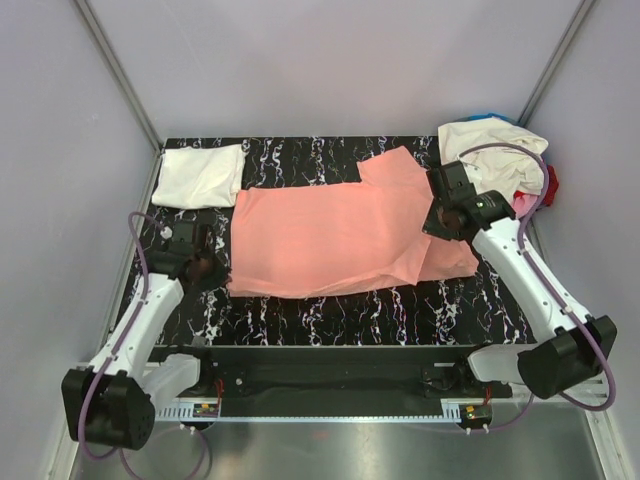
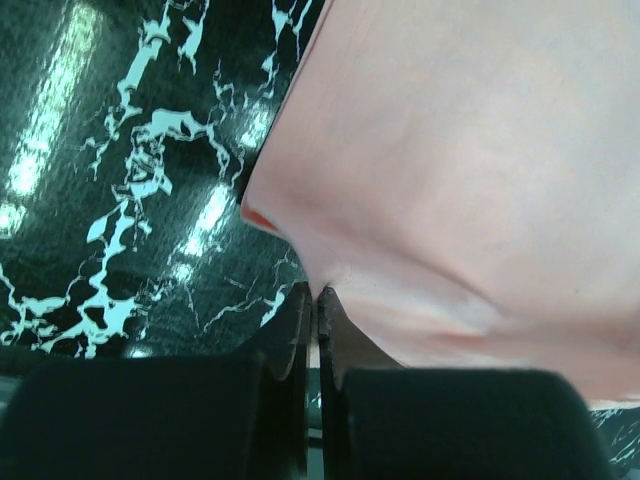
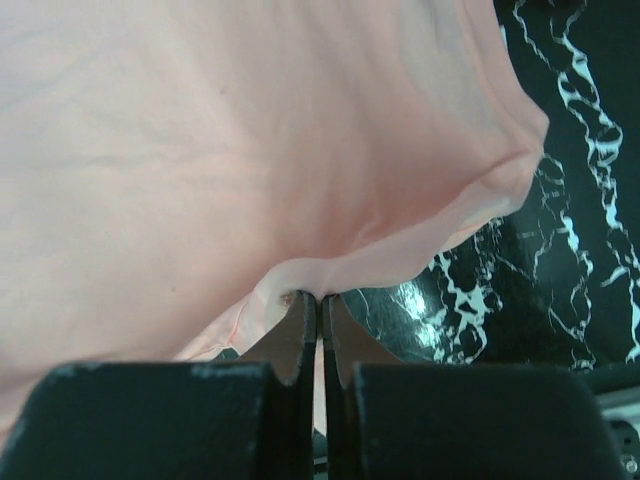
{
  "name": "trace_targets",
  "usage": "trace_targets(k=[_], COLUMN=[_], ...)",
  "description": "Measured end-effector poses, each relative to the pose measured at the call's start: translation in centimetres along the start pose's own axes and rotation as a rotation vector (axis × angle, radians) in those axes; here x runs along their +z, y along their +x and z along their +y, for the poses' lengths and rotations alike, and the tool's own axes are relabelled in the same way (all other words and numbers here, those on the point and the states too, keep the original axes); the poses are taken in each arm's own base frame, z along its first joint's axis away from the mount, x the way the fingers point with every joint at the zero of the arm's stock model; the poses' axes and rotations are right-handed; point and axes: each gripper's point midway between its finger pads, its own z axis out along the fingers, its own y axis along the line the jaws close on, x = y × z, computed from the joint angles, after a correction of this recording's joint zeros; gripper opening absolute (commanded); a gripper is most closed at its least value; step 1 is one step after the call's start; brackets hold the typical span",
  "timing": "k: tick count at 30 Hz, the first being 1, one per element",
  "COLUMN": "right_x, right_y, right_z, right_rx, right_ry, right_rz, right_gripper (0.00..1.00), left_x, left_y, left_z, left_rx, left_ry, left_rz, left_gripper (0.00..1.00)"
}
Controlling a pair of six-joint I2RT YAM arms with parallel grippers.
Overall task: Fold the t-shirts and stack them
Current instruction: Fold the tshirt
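Note:
A salmon-pink t-shirt (image 1: 335, 232) lies spread across the middle of the black marbled table (image 1: 330, 318). My left gripper (image 1: 212, 267) is shut on its left edge; the left wrist view shows the cloth (image 2: 470, 170) pinched at the fingertips (image 2: 300, 300). My right gripper (image 1: 440, 218) is shut on the shirt's right side near the sleeve; the right wrist view shows the hem (image 3: 330, 270) bunched between the closed jaws. A folded white t-shirt (image 1: 200, 176) lies at the back left. A heap of unfolded shirts, cream on top (image 1: 495, 150) with red and blue showing, sits at the back right.
Grey walls enclose the table on three sides. The arm bases and a metal rail (image 1: 320, 400) run along the near edge. The right arm's cable loops over the heap of shirts.

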Motion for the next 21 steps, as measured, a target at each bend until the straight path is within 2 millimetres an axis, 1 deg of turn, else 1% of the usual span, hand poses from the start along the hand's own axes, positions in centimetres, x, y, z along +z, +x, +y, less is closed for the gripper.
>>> trace_targets(k=[3, 6, 12, 16, 21], right_x=[0.7, 1.7, 4.4, 5.6, 6.8], right_y=[-1.4, -2.2, -2.0, -2.0, -2.6], right_z=[0.8, 1.4, 1.8, 2.0, 2.3], right_rx=[-0.025, -0.045, -0.087, -0.108, -0.125], right_ry=[-0.016, -0.014, 0.014, 0.028, 0.041], right_rz=[-0.012, -0.011, 0.035, 0.051, 0.060], right_gripper=[0.00, 0.00, 0.00, 0.00, 0.00], left_x=[0.9, 1.7, 3.6, 4.5, 5.4], left_y=[-0.9, -1.5, -2.1, -3.0, -3.9], left_z=[-0.3, -0.6, -0.8, -1.3, -1.7], left_rx=[0.004, 0.011, 0.038, 0.060, 0.088], left_ry=[-0.004, -0.008, -0.035, -0.046, -0.055], left_rz=[0.006, 0.015, 0.058, 0.070, 0.075], left_gripper=[0.00, 0.00, 0.00, 0.00, 0.00])
